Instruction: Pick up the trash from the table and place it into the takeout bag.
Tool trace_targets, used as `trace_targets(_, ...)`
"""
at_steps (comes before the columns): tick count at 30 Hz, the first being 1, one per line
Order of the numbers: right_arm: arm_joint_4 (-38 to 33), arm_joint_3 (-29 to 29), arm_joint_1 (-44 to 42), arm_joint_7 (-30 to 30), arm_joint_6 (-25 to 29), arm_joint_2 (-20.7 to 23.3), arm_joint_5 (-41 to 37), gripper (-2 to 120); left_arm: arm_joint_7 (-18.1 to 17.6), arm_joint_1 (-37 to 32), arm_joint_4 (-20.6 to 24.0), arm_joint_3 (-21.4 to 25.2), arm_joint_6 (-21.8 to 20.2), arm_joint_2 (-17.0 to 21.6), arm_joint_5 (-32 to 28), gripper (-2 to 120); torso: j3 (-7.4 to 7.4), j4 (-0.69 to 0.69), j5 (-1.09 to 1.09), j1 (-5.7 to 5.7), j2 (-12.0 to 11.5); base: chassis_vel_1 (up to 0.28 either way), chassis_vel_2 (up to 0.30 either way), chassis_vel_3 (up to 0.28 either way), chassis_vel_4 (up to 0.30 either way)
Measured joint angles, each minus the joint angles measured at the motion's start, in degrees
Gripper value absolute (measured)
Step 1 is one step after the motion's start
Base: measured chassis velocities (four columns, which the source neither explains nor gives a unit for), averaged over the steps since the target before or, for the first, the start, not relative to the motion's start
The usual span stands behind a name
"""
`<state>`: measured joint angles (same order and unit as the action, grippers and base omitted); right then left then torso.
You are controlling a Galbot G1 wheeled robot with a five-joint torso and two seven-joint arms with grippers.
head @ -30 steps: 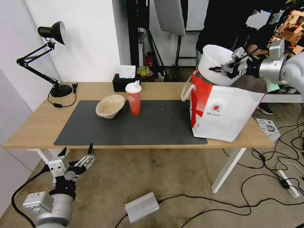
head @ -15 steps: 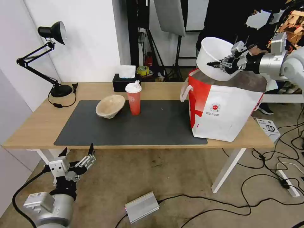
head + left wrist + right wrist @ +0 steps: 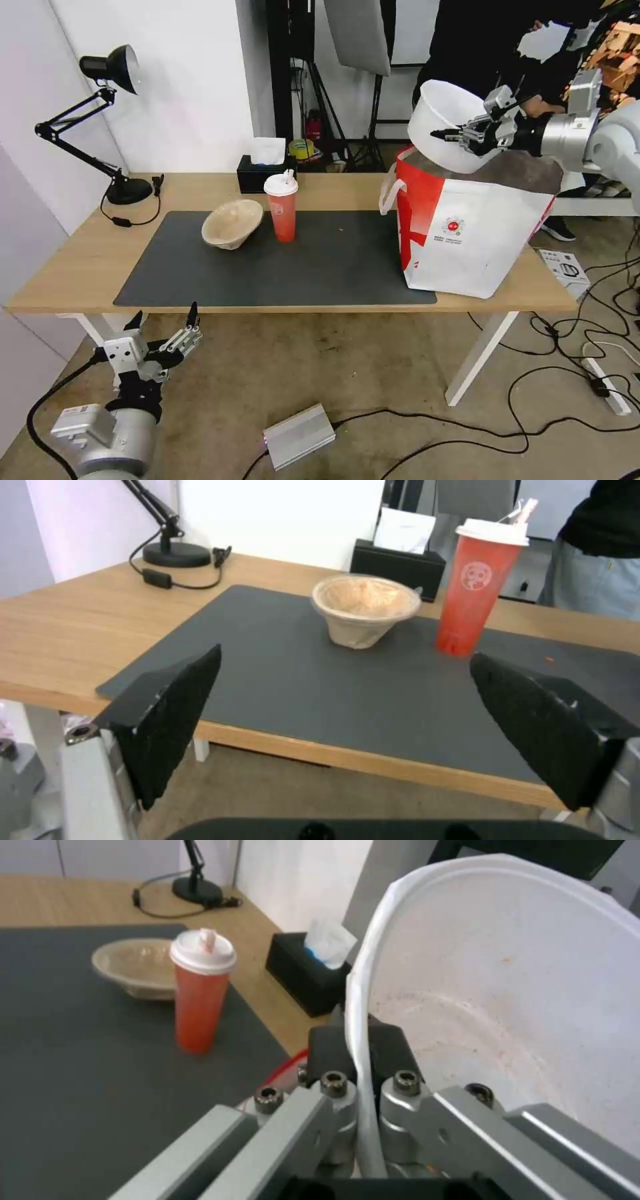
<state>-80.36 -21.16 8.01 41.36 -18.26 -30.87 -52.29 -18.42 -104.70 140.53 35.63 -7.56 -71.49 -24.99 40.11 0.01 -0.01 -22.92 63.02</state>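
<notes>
So the right claw (image 3: 460, 133) has the white plastic bowl (image 3: 443, 127) pinched by its rim: in the right wrist view the two fingers (image 3: 327, 1047) are closed down on the thin white wall, one inside and one outside. The bowl hangs tipped on its side from the claw, mouth facing up and back, and from what I can see of the inside it's got reddish smears but no shells in view.

The relation that matters: the takeout bag (image 3: 467, 233) sits directly under the claw, at the right end of the bench (image 3: 80, 267), and the bowl's lower edge is right at the bag's open mouth, toward its near-left corner. I can't tell if it's actually touching the bag's rim or just above it. My read is the drop is basically straight down, but the bowl is wide next to that opening and it's hanging off-centre toward the red side panel, so it could catch the edge.

The red cup (image 3: 282, 208) and the paper-pulp bowl (image 3: 232, 224) are well off to the claw's left on the dark mat (image 3: 320, 267), side by side. The left claw (image 3: 163, 333) is nearer to those two, hanging low in front of the bench edge with fingers spread wide and nothing in them.
</notes>
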Motion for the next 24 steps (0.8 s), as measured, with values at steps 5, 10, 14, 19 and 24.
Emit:
trace_targets(5, -1.0, 1.6, -2.3, -0.6, -0.5, 0.5, -1.1, 0, 0.0, 0.2, -0.2, -0.5, 0.0, -0.3, 0.1, 100, 0.0, -0.01, 0.01, 0.0, 0.0, 0.0, 0.0, 0.0, 0.0)
trace_targets(10, -2.0, 3.3, -4.6, -1.5, -1.1, 1.0, -3.0, 0, 0.0, 0.5, -0.6, -0.8, 0.0, -0.3, 0.2, 100, 0.0, -0.01, 0.02, 0.0, 0.0, 0.0, 0.0, 0.0, 0.0)
trace_targets(14, -2.7, 4.3, -5.9, -2.8, -1.8, 1.2, -5.2, 0, 0.0, 0.7, -0.8, -1.0, 0.0, -0.2, 0.2, 100, 0.0, -0.01, 0.01, 0.0, 0.0, 0.0, 0.0, 0.0, 0.0)
trace_targets(19, -3.5, 5.3, -7.5, -4.2, -2.4, 1.5, -7.0, 0, 0.0, 0.9, -1.0, -1.4, 0.0, -0.3, 0.4, 100, 0.0, -0.01, 0.01, 0.0, 0.0, 0.0, 0.0, 0.0, 0.0)
trace_targets(24, -4.5, 6.6, -9.7, -5.2, -2.7, 1.7, -7.7, 0, 0.0, 1.0, -1.1, -1.5, 0.0, -0.3, 0.4, 100, 0.0, -0.01, 0.01, 0.0, 0.0, 0.0, 0.0, 0.0, 0.0)
